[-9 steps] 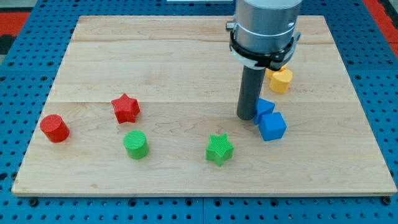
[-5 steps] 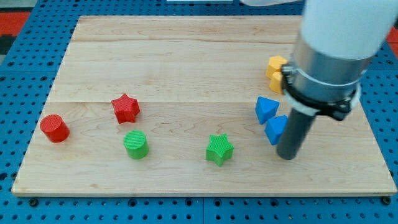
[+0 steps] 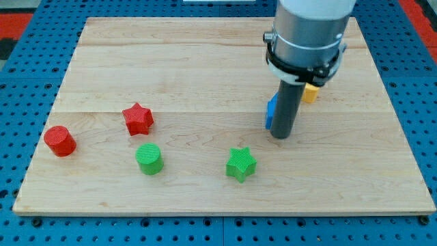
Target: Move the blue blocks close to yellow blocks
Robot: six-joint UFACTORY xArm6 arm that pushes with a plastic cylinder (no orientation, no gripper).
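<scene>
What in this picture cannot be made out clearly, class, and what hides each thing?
- Blue block, camera view: only a sliver shows at the rod's left; the rod hides its shape and whether there is a second one.
- Yellow block, camera view: mostly covered by the arm's collar; shape unclear.
- My tip: whether it touches the blue block cannot be told.

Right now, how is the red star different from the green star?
The red star is red and sits toward the view's left; the green star is green and lies nearer the view's bottom, close to the middle. The green star is much nearer my tip, which stands up and to its right; the red star is far from it. Both are star-shaped blocks lying flat on the wooden board, untouched.
</scene>
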